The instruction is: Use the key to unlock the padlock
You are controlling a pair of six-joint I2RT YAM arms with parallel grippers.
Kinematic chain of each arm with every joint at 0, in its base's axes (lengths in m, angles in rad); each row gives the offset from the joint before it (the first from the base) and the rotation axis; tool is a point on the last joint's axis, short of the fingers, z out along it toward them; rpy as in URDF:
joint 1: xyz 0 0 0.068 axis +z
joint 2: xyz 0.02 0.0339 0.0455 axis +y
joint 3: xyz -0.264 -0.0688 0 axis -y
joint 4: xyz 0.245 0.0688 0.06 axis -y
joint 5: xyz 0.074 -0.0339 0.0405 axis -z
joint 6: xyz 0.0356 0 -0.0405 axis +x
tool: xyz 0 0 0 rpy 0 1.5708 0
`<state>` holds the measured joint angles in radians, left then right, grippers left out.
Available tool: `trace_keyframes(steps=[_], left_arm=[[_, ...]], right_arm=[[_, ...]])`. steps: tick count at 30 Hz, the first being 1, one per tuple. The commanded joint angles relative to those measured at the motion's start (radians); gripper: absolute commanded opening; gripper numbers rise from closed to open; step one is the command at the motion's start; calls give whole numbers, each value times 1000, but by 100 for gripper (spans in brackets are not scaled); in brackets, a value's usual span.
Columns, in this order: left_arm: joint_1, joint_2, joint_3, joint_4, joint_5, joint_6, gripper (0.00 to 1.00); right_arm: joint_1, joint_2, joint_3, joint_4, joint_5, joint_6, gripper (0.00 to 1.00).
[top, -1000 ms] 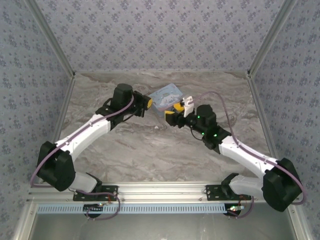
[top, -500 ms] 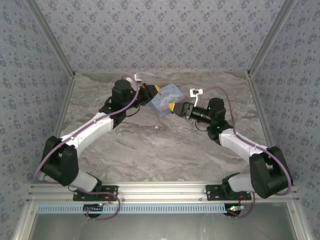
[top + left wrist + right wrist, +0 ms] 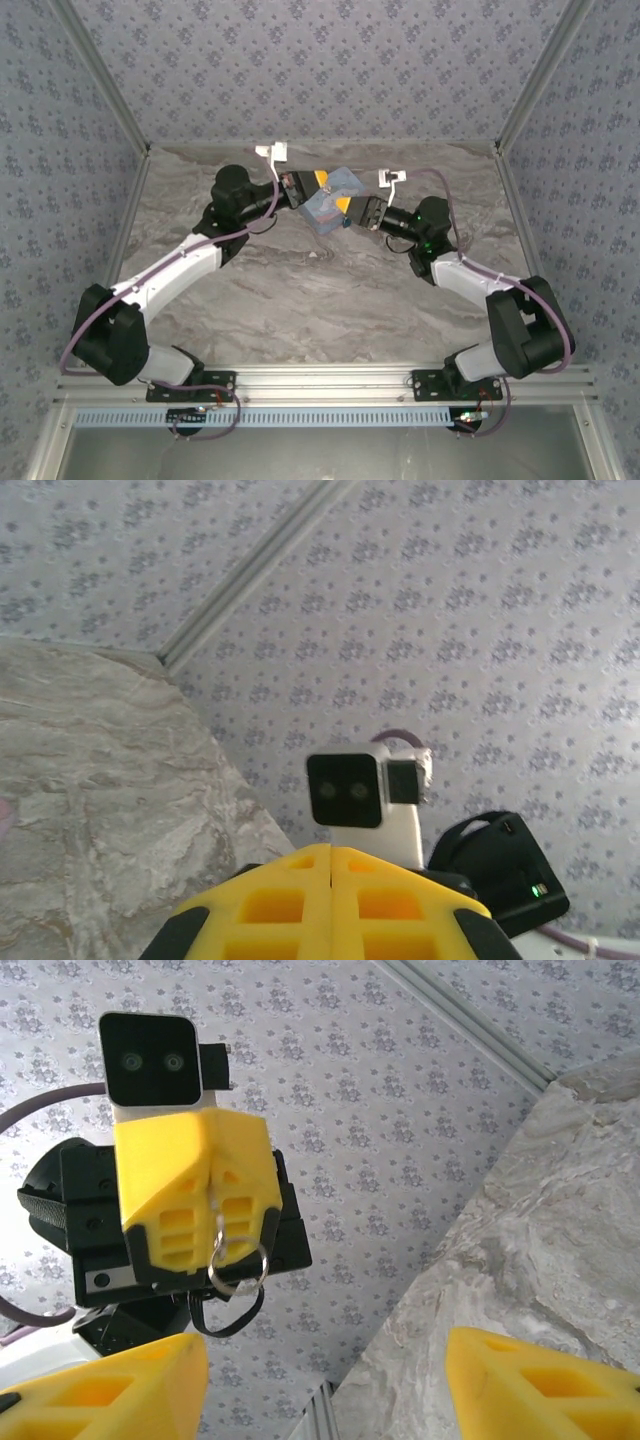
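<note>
My left gripper (image 3: 318, 180) is raised over the back of the table, its yellow fingers (image 3: 300, 900) pressed together. Seen from the right wrist, the left gripper (image 3: 212, 1175) pinches the key's thin metal shaft. A silver key ring (image 3: 238, 1263) dangles below it. My right gripper (image 3: 345, 206) faces it at close range, open, with its two yellow fingers (image 3: 100, 1390) wide apart and nothing between them. The padlock is just visible below my right gripper. The light-blue tin (image 3: 333, 197) lies under the two gripper tips.
The right wrist camera block (image 3: 346, 790) looms directly in front of the left gripper. Patterned walls close in the marble table (image 3: 300, 290) at the back and on both sides. A metal rail (image 3: 320, 385) runs along the near edge by the arm bases.
Both arms swung up and back, turning their grippers to face each other above the tin. The left wrist rolled over, and the right gripper came away from the tin's near side.
</note>
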<state>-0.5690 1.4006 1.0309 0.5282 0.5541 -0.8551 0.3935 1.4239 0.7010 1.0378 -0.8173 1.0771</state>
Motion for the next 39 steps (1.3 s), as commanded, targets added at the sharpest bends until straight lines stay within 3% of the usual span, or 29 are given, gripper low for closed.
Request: trace_keyframes(steps=[1,8,22,39], left_arm=[[-14,-4,15,41,45,41,0],[-17,7,24,14,41,47,0],[-17,16,29,6,32,43,0],[-17,15,29,-5,20,46,0]], right_arm=[[9,1,60,61,-30,21,64],[30,2,108,12,-40,-8,60],[42,1,117,-65,-27,-36,29],[21,-10,83,-77,12,-31,19]])
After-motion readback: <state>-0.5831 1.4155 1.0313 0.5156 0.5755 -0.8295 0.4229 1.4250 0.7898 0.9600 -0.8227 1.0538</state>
